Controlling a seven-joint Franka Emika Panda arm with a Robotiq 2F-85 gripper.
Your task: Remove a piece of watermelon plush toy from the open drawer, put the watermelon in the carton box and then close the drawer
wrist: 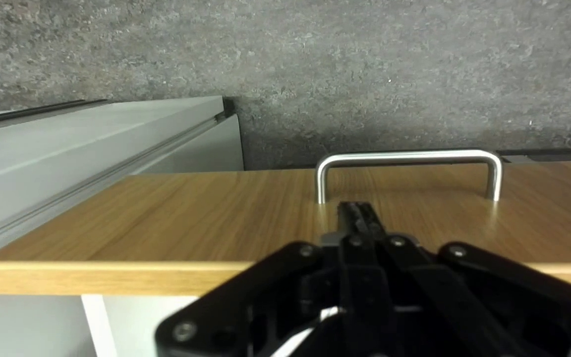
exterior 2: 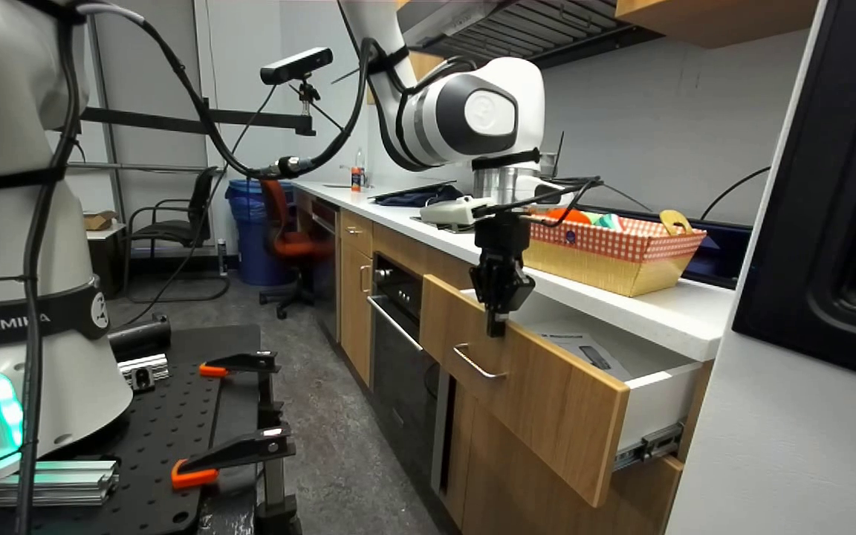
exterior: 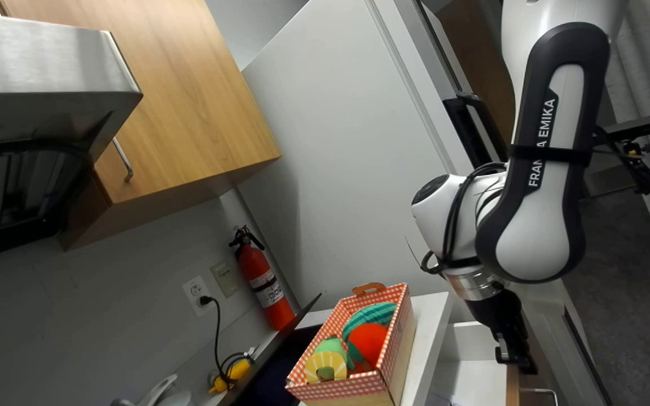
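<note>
The carton box (exterior: 395, 361) stands on the counter, and its red-checked rim also shows in an exterior view (exterior 2: 606, 236). Several plush toys lie in it. A green-striped one (exterior: 373, 314), which looks like the watermelon plush toy's rind, lies beside a red-orange one. The drawer (exterior 2: 532, 386) is pulled open, with a wooden front and white inside (exterior: 466, 378). My gripper (exterior 2: 497, 327) is shut and empty, pointing down at the outer side of the drawer front, by its top edge. In the wrist view its fingertips (wrist: 357, 206) overlap the front near the handle; contact cannot be told.
The metal handle (wrist: 409, 157) sticks out of the drawer front. A flat printed sheet (exterior 2: 595, 353) lies in the drawer. The white counter (exterior 2: 666, 319) overhangs the drawer's back. A tall white panel (exterior: 347, 152) rises beside the box. An oven (exterior 2: 406, 349) is alongside.
</note>
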